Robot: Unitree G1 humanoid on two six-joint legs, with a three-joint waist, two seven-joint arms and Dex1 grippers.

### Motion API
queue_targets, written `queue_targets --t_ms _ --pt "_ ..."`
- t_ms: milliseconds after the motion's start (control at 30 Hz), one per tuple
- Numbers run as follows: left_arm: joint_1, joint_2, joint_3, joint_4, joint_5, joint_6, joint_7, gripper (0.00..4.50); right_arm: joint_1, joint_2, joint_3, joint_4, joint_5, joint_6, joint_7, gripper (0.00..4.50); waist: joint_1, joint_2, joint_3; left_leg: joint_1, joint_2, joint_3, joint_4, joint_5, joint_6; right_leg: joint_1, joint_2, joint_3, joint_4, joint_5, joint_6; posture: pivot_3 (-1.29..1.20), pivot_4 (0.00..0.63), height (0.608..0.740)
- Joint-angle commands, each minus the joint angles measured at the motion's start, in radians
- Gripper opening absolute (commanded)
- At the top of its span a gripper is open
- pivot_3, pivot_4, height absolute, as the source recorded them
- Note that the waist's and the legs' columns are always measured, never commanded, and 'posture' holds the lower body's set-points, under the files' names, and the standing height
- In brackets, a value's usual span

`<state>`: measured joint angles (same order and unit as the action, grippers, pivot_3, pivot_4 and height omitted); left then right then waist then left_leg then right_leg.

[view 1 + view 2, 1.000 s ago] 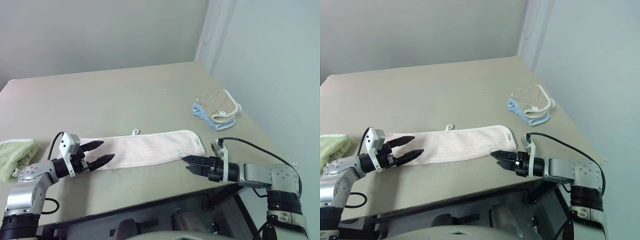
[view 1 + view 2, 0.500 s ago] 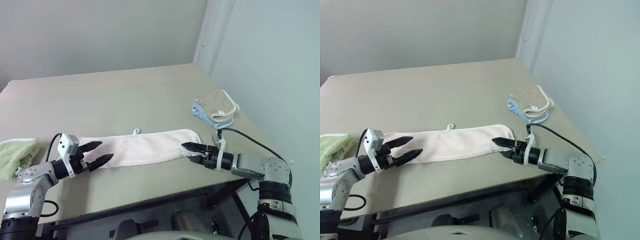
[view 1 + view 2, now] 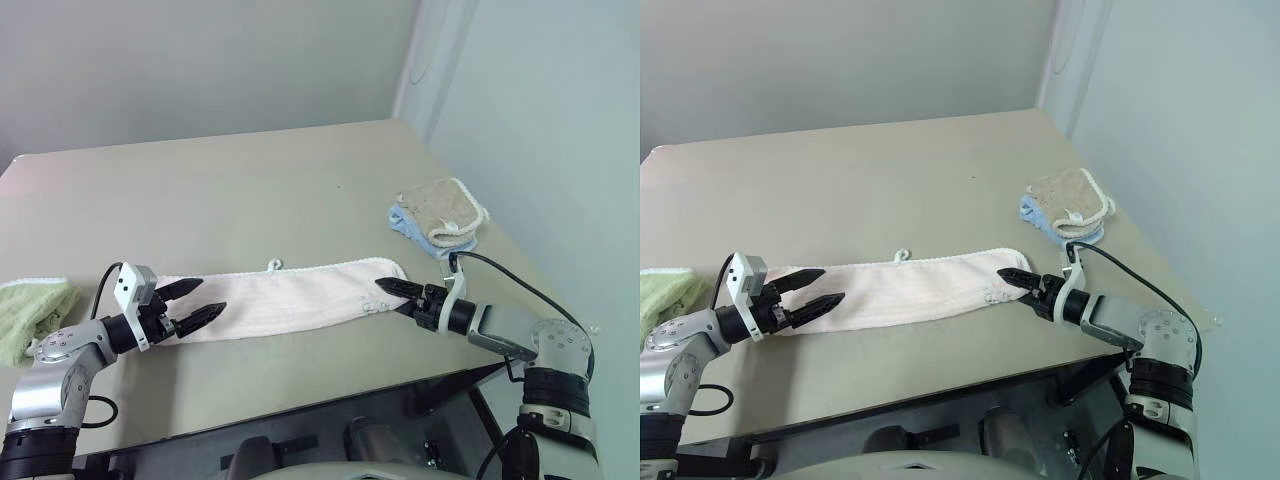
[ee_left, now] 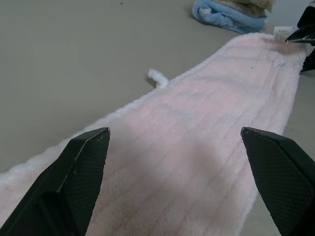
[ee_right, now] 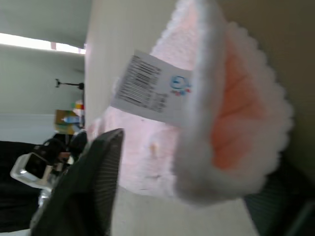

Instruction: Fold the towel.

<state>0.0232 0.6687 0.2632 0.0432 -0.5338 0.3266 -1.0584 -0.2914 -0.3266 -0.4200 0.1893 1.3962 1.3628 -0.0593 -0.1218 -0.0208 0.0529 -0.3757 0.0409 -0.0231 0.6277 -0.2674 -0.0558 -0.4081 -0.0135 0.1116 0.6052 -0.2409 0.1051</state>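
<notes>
I see the towel [image 3: 285, 300], pale pink, lying on the tan table [image 3: 230, 190] as a long narrow strip that runs from my left to my right near the front edge. It looks already folded once lengthwise, so I judge the first fold done and the end-to-end fold not yet made.

My left gripper [image 3: 190, 304] hangs just over the strip's left end with its two black fingers spread wide, touching nothing that I can tell.

My right gripper [image 3: 392, 295] is at the strip's right end. In its wrist view the doubled, white-edged corner and its white care label [image 5: 150, 87] sit between the fingers [image 5: 93, 182], with a gap visible at one finger. I judge the pinch under way, not firm.

A light green towel [image 3: 30, 312] lies at the far left edge. A tan and blue stack [image 3: 436, 218] sits well apart at the right.

What is left, in my judgement: secure both ends, bring one over the other, and flatten.
</notes>
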Motion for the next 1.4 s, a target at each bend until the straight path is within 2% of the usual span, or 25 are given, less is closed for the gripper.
queue_targets --t_ms 33,200,233,367,633,800,967,1233,1400 --pt "-0.024 0.017 0.019 -0.005 -0.007 -0.005 -0.004 4.50 0.003 0.002 0.000 -0.042 -0.003 -0.018 0.012 2.03 0.000 0.000 0.000 0.000 0.000 0.000 0.000 0.000 0.000 -0.001 0.001 0.000 0.002 -0.001 -0.001 0.00 0.000 0.740" --pt "-0.023 0.022 0.036 0.010 -0.010 -0.004 -0.002 4.50 0.006 -0.021 -0.020 -0.029 0.022 -0.020 0.033 0.25 -0.003 0.000 0.000 0.003 0.001 0.000 0.003 0.000 0.000 -0.001 0.002 0.000 0.007 -0.003 -0.003 0.00 0.000 0.740" --pt "-0.022 0.024 0.038 0.018 -0.009 -0.008 -0.003 4.50 0.005 -0.026 -0.028 -0.021 0.027 -0.025 0.037 0.02 -0.003 0.000 0.000 0.003 0.001 0.000 0.003 0.000 0.000 0.000 0.002 0.000 0.007 -0.003 -0.003 0.00 0.000 0.740" --pt "-0.020 0.029 0.041 0.030 -0.006 -0.014 -0.005 4.50 0.007 -0.087 -0.043 0.004 0.047 -0.002 0.094 0.02 0.000 0.001 0.000 0.002 0.000 0.000 0.005 0.000 0.000 0.000 0.001 0.000 0.007 -0.003 -0.003 0.00 0.000 0.740" --pt "-0.007 0.034 0.060 0.035 -0.007 -0.016 -0.003 4.50 -0.042 -0.318 -0.029 0.023 -0.012 0.052 0.324 0.02 0.001 0.003 0.002 0.001 0.000 0.000 0.002 0.000 0.000 -0.001 0.002 0.000 0.007 -0.004 -0.004 0.00 0.000 0.740" --pt "-0.016 0.030 0.060 0.040 -0.003 -0.020 0.005 4.50 -0.046 -0.408 0.113 -0.163 -0.131 0.008 0.537 0.02 0.000 0.003 0.002 0.003 0.001 0.000 0.003 0.000 0.000 -0.001 0.002 0.000 0.009 -0.004 -0.004 0.00 0.000 0.740" --pt "-0.002 0.026 0.064 0.032 -0.005 -0.025 0.009 4.50 -0.045 -0.461 0.265 -0.342 -0.282 -0.133 0.740 0.02 0.003 0.003 0.002 0.002 0.001 0.000 0.003 0.000 0.000 -0.002 0.002 0.000 0.009 -0.004 -0.004 0.00 0.000 0.740" --pt "0.018 0.019 0.069 0.021 -0.007 -0.033 0.023 4.50 -0.179 -0.425 0.498 -0.379 -0.461 -0.226 0.887 0.02 0.001 0.003 0.002 0.002 0.001 0.000 0.004 0.000 0.000 -0.003 0.002 0.000 0.009 -0.004 -0.005 0.00 0.000 0.740" --pt "0.025 0.016 0.070 0.016 -0.005 -0.041 0.028 4.50 -0.284 -0.339 0.618 -0.299 -0.593 -0.301 0.933 0.02 0.002 0.002 0.002 0.002 0.001 0.000 0.004 0.000 0.000 -0.003 0.002 0.000 0.010 -0.004 -0.005 0.00 0.000 0.740"
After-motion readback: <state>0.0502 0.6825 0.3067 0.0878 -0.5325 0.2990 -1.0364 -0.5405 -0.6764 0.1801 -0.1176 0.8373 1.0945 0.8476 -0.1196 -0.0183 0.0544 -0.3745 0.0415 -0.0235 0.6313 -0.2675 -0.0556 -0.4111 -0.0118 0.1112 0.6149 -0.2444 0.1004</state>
